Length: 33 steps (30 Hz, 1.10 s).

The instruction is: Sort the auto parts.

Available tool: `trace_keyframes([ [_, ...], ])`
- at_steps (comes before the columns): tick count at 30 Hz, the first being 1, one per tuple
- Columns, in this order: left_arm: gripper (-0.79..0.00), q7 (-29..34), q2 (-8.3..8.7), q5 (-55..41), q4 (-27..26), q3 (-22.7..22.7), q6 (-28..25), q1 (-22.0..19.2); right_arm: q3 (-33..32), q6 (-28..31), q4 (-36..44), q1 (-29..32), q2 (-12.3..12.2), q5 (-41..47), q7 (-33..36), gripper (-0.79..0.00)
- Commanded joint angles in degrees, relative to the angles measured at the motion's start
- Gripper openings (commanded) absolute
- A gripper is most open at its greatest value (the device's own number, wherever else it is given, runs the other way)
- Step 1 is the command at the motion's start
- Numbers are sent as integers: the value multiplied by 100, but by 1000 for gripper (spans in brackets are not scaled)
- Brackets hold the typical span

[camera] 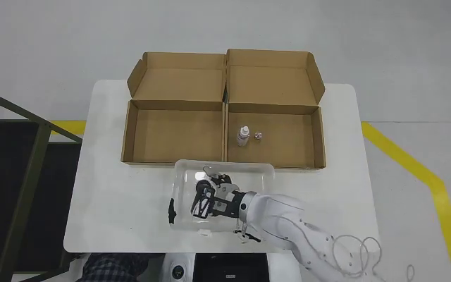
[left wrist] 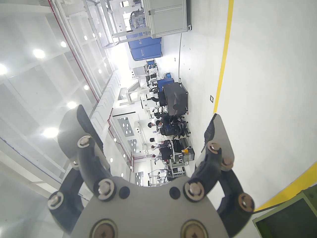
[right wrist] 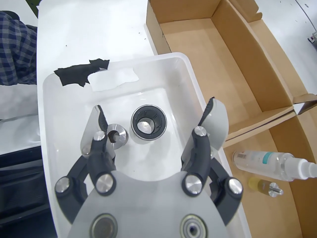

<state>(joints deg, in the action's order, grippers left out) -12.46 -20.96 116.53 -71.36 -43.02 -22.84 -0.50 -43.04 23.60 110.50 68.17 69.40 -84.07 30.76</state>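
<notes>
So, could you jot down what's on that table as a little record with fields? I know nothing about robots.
Surface: white table
Containers: one cardboard box, a second cardboard box beside it, a clear plastic bin nearer the robot
In the bin: black sleeve and silver ring, side by side
In the second cardboard box: spray bottle and a small yellowish part
Right gripper: open, above the bin's two parts, holding nothing
Left gripper: open, holding nothing, facing the room

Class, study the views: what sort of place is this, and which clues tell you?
Probably an industrial robotics hall: yellow floor line, framed machine enclosure, and a white table with cardboard boxes.
</notes>
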Motion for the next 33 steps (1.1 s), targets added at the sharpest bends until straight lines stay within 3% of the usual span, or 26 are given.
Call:
trace_keyframes([
  [1,0,0,0,0,0,0,0,0,44,-14,-84,-43,24,6,24,-148],
  [9,0,0,0,0,0,0,0,0,66,-35,-459,-176,96,143,42,-222],
  [12,0,0,0,0,0,0,0,0,66,-30,-521,-208,117,181,27,-382],
  [13,0,0,0,0,0,0,0,0,67,-27,-539,-215,124,194,23,-397],
  [18,0,0,0,0,0,0,0,0,74,26,-568,-256,147,177,109,-394],
  [19,0,0,0,0,0,0,0,0,69,31,-571,-255,149,169,119,-342],
  [21,0,0,0,0,0,0,0,0,51,44,-590,-240,150,164,135,-314],
  [33,0,0,0,0,0,0,0,0,-19,199,-784,-249,175,260,198,-363],
])
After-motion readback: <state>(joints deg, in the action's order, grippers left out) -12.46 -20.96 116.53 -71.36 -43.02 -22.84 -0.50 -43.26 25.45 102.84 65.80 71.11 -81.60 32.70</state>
